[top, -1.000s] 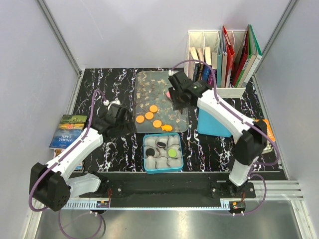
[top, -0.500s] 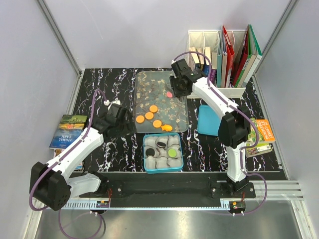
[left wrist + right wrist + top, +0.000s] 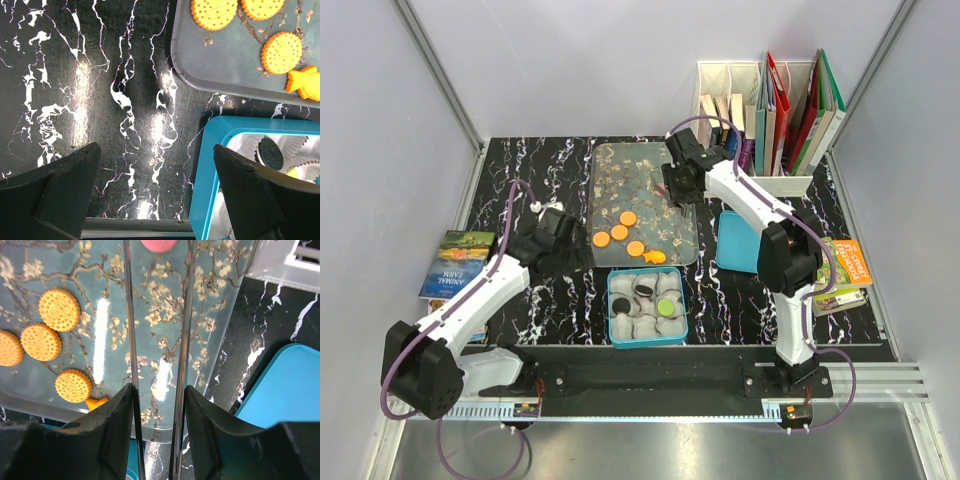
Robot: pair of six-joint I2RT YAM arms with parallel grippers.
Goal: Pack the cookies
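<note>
Orange cookies point(image 3: 619, 232) lie on the clear flowered tray point(image 3: 610, 165), with an orange fish-shaped one point(image 3: 654, 257) at its near edge. The blue tin point(image 3: 616, 340) holds grey paper cups with black cookies point(image 3: 644, 290) and a green one point(image 3: 667, 307). My right gripper point(image 3: 676, 185) hovers over the tray's far right part, shut on metal tongs point(image 3: 182, 340). The tong blades straddle a pink cookie point(image 3: 160, 244) at the top edge of the right wrist view; the tips are out of view. My left gripper point(image 3: 157, 200) is open and empty over the table, left of the tin point(image 3: 205, 175).
A blue tin lid point(image 3: 745, 245) lies right of the tray. A white file holder with books and folders point(image 3: 770, 110) stands at the back right. Books lie at the left edge point(image 3: 455, 262) and right edge point(image 3: 845, 265) of the table.
The right arm has folded its elbow in, and its gripper has shifted slightly toward the back over the pink cookie. The left arm has barely moved.
</note>
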